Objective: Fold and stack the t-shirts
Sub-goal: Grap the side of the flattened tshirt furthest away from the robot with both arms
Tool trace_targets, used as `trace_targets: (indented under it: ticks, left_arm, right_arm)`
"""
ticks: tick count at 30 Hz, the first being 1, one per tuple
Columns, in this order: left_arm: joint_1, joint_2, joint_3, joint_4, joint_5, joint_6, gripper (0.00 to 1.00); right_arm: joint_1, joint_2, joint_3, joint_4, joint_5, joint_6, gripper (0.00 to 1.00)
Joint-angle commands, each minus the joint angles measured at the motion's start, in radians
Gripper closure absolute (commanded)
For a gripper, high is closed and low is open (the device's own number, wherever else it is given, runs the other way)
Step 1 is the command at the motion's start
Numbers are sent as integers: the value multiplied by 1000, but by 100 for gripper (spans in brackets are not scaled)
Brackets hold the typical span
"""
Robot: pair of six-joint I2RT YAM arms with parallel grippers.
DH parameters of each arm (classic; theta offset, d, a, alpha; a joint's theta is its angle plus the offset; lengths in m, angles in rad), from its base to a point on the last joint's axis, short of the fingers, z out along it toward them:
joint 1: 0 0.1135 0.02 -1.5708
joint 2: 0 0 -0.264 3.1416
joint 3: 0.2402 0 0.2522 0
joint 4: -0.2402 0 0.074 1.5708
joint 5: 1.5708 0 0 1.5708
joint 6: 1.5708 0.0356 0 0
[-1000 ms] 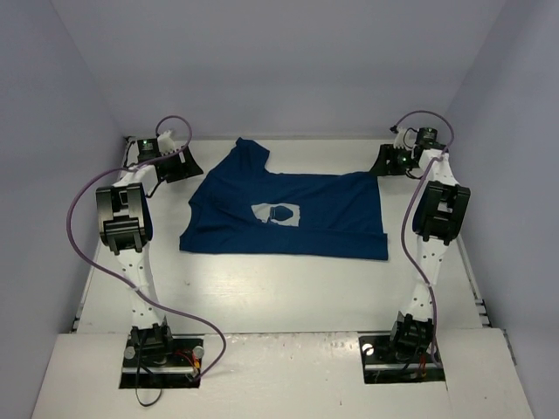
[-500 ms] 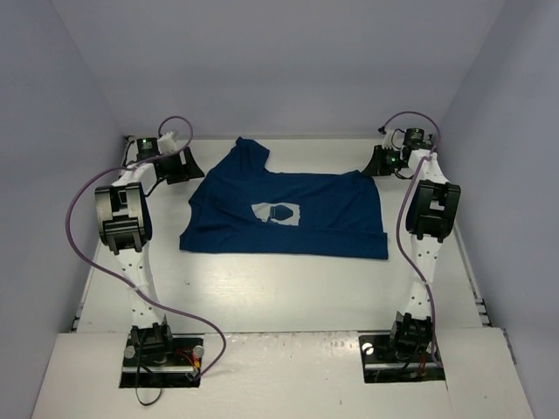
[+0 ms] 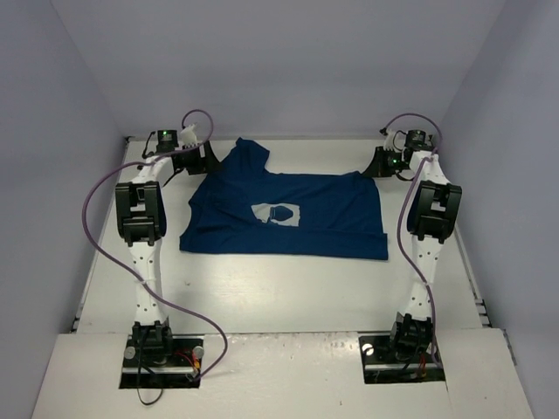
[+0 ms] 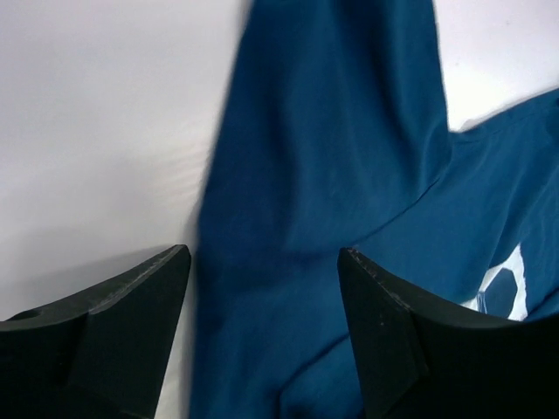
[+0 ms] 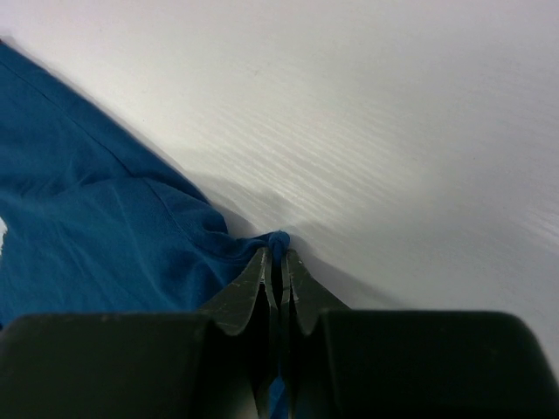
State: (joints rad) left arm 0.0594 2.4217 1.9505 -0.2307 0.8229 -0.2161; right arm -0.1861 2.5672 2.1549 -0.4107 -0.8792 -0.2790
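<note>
One navy blue t-shirt (image 3: pixel 288 214) lies spread on the white table, its pale print (image 3: pixel 278 212) facing up, a sleeve (image 3: pixel 248 153) pointing to the back. My right gripper (image 3: pixel 377 164) is shut on the shirt's far right corner (image 5: pixel 279 239); a pinch of blue cloth shows between the fingertips. At the back left, my left gripper (image 3: pixel 206 157) stands open beside the sleeve. In the left wrist view its gripper (image 4: pixel 262 255) hovers over the sleeve cloth (image 4: pixel 323 148), jaws wide apart, nothing between them.
Grey walls close the table (image 3: pixel 262 288) in on three sides. Both arm bases (image 3: pixel 162 345) stand on the near edge. Bare white surface lies in front of the shirt.
The right gripper closed on the shirt's far right corner. The left gripper moved right, from the back left corner to the sleeve's edge, still open.
</note>
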Motion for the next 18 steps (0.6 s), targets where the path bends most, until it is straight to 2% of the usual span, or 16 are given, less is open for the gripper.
trace_targets:
  ticks: [1, 4, 7, 10, 12, 14, 15, 18]
  left_arm:
    - [-10, 39, 78, -17, 9, -24, 36]
    - [-9, 55, 98, -18, 7, -37, 40]
    - [-9, 60, 114, -15, -2, -43, 50]
    - [-8, 57, 114, -15, -6, -39, 64]
    - [-4, 43, 114, -16, -8, -33, 79]
    - [-1, 33, 110, -10, -8, -31, 85]
    - [4, 17, 107, -3, -8, -27, 92]
    - [9, -27, 92, 8, -8, 6, 98]
  right_arm:
    - [-14, -29, -30, -49, 39, -6, 100]
    - [-23, -30, -29, -49, 40, -8, 100]
    - [-24, -32, -28, -51, 38, -8, 100]
    - [-24, -37, -25, -49, 33, -9, 100]
    - [-27, -48, -23, -49, 22, -14, 100]
    - [-29, -63, -21, -50, 2, -19, 100]
    - [-31, -77, -16, -51, -17, -20, 100]
    - [-37, -102, 3, -50, -46, -17, 100]
